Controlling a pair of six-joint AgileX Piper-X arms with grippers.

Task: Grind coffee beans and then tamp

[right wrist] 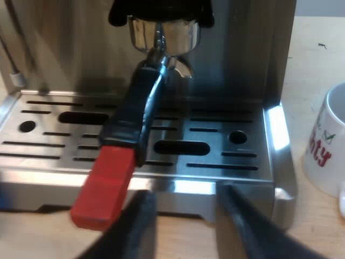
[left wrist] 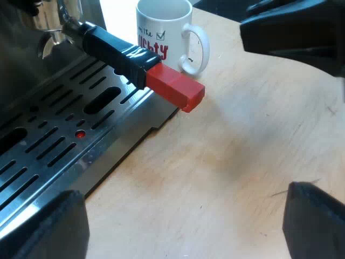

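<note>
L gripper spread wide, empty, over table. Holder locked in machine front, handle axis running out twd the arms. R gripper parted, empty, red end just beside one finger. R looks nearer.

Jaws of left gripper: black, matte, blunt and rounded. Jaws of right gripper: black, tapering, faintly glossy.
</note>
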